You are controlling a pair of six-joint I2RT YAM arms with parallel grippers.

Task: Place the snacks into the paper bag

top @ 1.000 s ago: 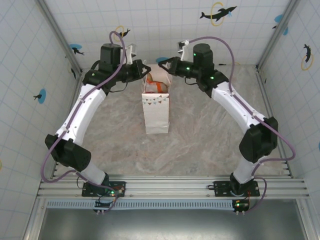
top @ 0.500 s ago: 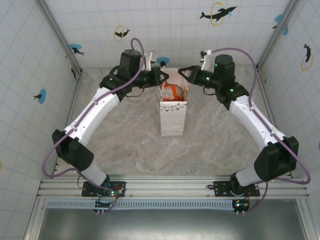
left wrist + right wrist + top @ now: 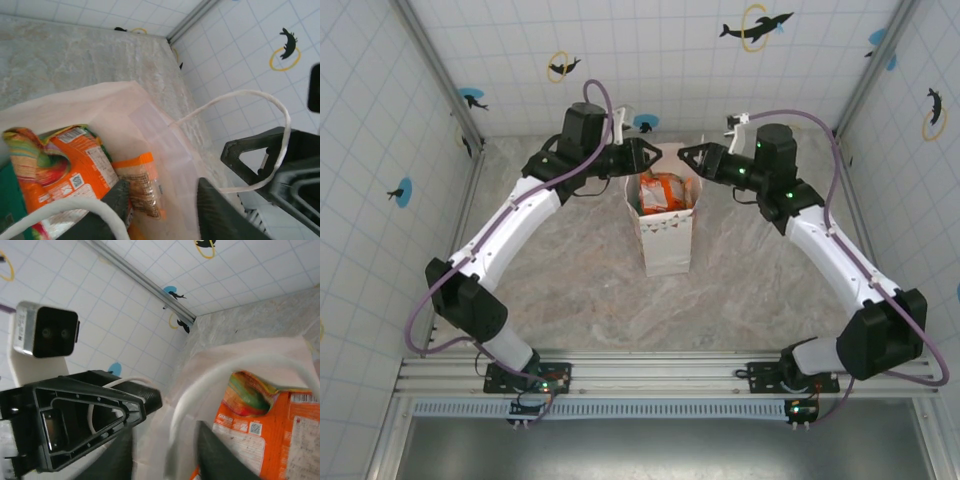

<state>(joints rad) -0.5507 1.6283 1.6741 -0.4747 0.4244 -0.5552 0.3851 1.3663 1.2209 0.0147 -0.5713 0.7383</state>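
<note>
The white paper bag (image 3: 666,232) stands upright at the back middle of the table, its mouth spread wide. Inside it lie the snacks (image 3: 663,190): a big orange packet (image 3: 70,165), a small orange-banded packet (image 3: 142,186) and a teal edge (image 3: 9,200). My left gripper (image 3: 650,156) hangs open at the bag's left rim, with a white handle (image 3: 70,207) crossing in front of one finger. At the right rim my right gripper (image 3: 686,152) is open too, and the other handle (image 3: 186,410) runs loosely between its fingers (image 3: 215,455). The orange packet (image 3: 272,422) shows below.
Tiled walls (image 3: 650,60) close in right behind the bag, with a metal corner post (image 3: 440,75) at each back corner. Marbled tabletop (image 3: 570,290) stretches in front of the bag toward the base rail (image 3: 650,375).
Both arms carried the bag to the right by its handles and set it down. Both grippers have since gone from shut to open, and the bag's mouth has spread wider.
</note>
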